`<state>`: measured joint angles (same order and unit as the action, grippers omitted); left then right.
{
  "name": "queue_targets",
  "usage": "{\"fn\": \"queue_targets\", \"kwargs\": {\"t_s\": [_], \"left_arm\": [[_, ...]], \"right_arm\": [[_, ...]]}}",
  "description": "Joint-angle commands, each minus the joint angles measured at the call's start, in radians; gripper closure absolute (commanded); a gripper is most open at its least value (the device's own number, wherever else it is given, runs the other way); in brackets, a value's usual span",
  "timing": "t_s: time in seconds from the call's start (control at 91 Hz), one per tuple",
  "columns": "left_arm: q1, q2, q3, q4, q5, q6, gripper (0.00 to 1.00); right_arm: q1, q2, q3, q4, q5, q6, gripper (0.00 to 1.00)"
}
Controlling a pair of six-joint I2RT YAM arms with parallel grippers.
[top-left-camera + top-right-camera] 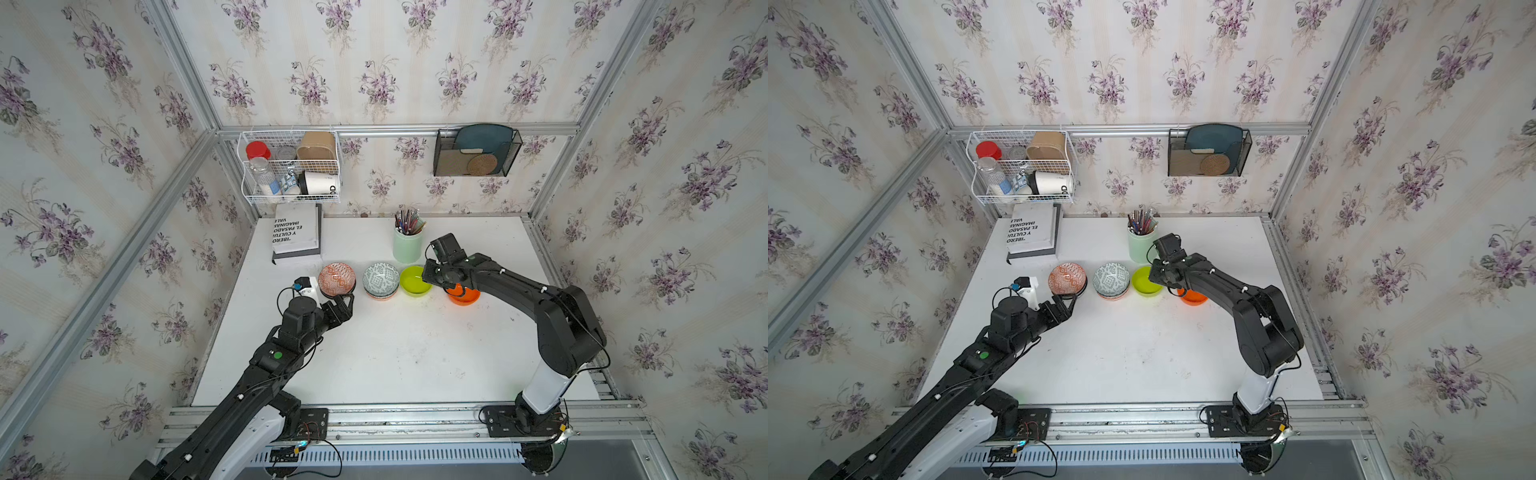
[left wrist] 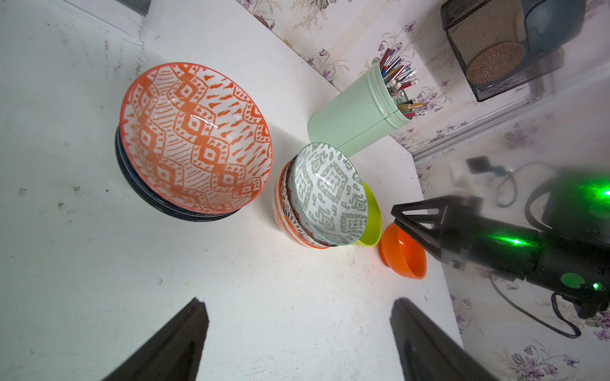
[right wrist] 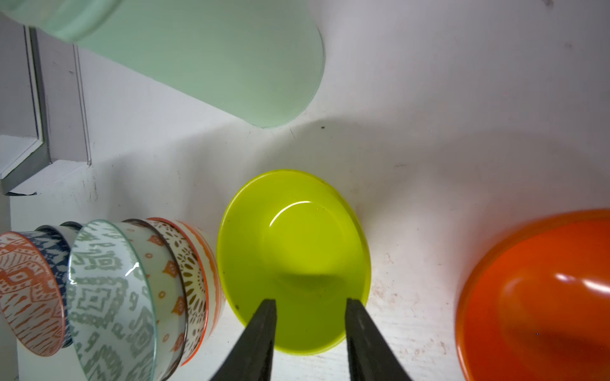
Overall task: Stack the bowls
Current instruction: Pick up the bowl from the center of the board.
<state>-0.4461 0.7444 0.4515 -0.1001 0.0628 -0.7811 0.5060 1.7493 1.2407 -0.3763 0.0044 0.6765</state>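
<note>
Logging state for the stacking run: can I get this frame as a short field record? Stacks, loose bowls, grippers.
stack A: orange-white bowl atop dark blue bowls
stack B: grey-green bowl atop patterned bowls
loose: lime bowl, orange bowl, on the table
left gripper: open, empty, near stack A
right gripper: open, empty, over lime bowl

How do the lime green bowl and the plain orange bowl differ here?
The lime green bowl sits close beside the grey-green-topped stack; the orange bowl stands apart, farther along the row. In both top views the lime green bowl shows nearly whole, the orange bowl partly hidden under the right arm. The open right end effector is at the lime green bowl's rim, not the orange bowl's. Both are plain, upright, empty, unstacked.
</note>
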Motion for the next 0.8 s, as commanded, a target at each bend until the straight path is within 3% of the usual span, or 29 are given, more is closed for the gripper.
{"fn": "queue_targets", "kwargs": {"t_s": [0.0, 0.231, 0.505, 0.791], "left_arm": [[0.0, 0.006, 0.004, 0.012, -0.009, 0.0, 0.09], [0.0, 0.024, 0.008, 0.022, -0.006, 0.003, 0.09], [0.0, 0.038, 0.013, 0.024, 0.0, 0.002, 0.09], [0.0, 0.056, 0.019, 0.024, 0.005, -0.004, 0.09]], "right_arm": [[-0.057, -0.026, -0.02, 0.004, 0.007, -0.031, 0.59], [-0.153, -0.152, -0.123, 0.005, -0.003, -0.073, 0.56], [-0.293, -0.265, -0.3, 0.04, -0.081, -0.095, 0.46], [-0.318, -0.265, -0.381, 0.083, -0.117, -0.103, 0.38]]}}
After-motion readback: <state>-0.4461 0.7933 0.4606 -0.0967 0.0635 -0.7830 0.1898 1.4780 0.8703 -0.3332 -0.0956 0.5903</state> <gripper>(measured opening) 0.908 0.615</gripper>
